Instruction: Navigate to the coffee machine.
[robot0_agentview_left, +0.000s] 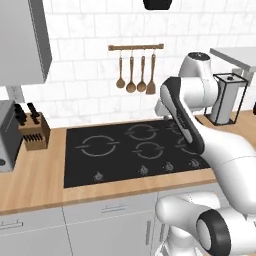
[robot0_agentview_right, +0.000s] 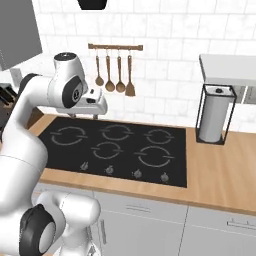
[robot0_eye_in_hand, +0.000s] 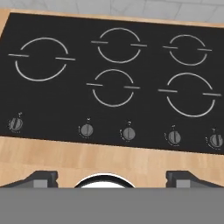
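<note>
The coffee machine is out of view. My gripper (robot0_eye_in_hand: 111, 178) hangs above the front edge of a black cooktop (robot0_eye_in_hand: 113, 78) with several ring burners and a row of knobs. Its two fingertips (robot0_eye_in_hand: 42, 177) stand wide apart with nothing between them, so it is open. From the right base view the white hand (robot0_agentview_right: 94, 106) only seems to hover over the back left of the cooktop (robot0_agentview_right: 120, 145).
A wooden knife block (robot0_agentview_left: 34, 131) and a grey appliance (robot0_agentview_left: 6, 135) stand left of the cooktop. A paper towel roll in a black wire holder (robot0_agentview_right: 212, 115) stands on the wooden counter (robot0_agentview_right: 225, 170) at right, under a grey shelf (robot0_agentview_right: 227, 67). Wooden utensils (robot0_agentview_left: 136, 75) hang on the tiled wall.
</note>
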